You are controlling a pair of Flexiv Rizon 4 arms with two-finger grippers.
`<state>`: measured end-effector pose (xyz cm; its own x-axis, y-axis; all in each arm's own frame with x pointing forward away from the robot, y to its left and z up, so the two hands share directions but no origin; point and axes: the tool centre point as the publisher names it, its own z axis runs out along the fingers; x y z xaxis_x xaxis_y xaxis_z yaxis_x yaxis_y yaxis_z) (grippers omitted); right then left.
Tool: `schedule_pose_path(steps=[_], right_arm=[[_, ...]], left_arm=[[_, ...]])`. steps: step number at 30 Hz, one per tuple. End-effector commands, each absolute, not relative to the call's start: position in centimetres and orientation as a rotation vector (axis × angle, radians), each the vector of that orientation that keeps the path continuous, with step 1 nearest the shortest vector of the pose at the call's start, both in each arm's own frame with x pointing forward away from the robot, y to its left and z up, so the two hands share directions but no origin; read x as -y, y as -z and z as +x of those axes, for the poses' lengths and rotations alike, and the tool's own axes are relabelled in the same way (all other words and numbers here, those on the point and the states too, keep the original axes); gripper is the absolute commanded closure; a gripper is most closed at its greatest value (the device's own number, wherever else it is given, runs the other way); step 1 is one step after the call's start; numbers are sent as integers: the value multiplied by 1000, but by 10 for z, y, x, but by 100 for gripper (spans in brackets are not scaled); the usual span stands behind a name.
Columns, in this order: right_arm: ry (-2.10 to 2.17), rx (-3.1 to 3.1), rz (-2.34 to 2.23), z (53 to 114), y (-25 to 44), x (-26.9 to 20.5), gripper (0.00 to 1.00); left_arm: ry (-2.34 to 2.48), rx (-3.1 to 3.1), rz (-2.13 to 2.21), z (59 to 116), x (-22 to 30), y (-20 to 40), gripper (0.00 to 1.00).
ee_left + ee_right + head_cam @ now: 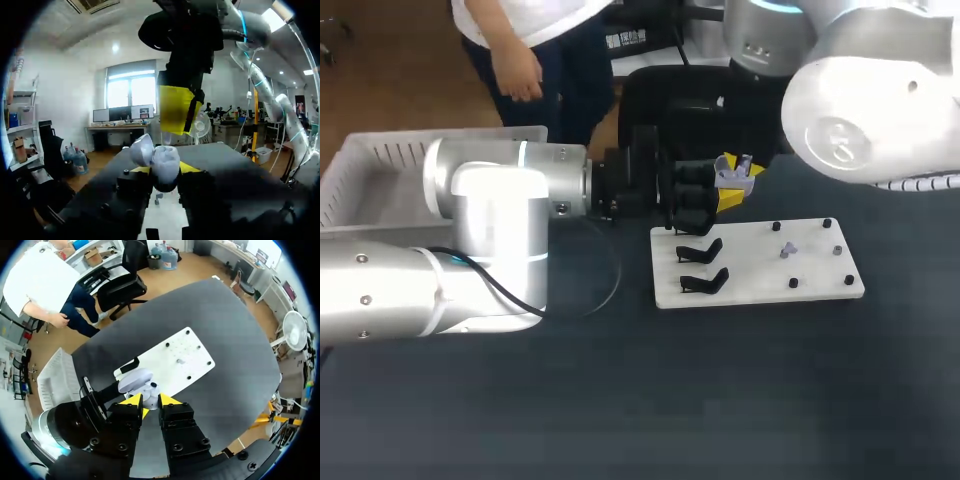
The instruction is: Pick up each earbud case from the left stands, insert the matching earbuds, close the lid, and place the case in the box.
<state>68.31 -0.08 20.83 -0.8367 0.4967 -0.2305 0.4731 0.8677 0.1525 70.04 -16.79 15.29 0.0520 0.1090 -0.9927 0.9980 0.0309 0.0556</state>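
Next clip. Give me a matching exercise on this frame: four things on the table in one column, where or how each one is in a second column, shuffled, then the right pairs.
Things:
1. earbud case
2. loose earbud
3. white box
4. two black stands

Places and states:
A. empty, on the left side of the white board
B. lid open, held in the left gripper
C. at the table's left, beyond the left arm
D. lying on the white board among the black pegs

Pairs: 1-B, 2-D, 3-C, 4-A
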Motion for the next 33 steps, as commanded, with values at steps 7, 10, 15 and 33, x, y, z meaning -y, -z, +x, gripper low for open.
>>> schedule_pose_path(steps=[7, 10, 15, 33], right_arm=[[-138, -2772, 741, 687, -204, 2, 100], [-141, -2768, 743, 688, -204, 3, 100], [-140, -2768, 739, 690, -204, 3, 100], [-145, -2767, 745, 689, -203, 4, 100]], left_arm=[[1087, -1258, 1281, 699, 168, -152, 100], [1087, -1258, 1281, 699, 168, -152, 100], [1087, -1258, 1281, 699, 168, -152, 100], [1087, -1258, 1281, 699, 168, -152, 100]])
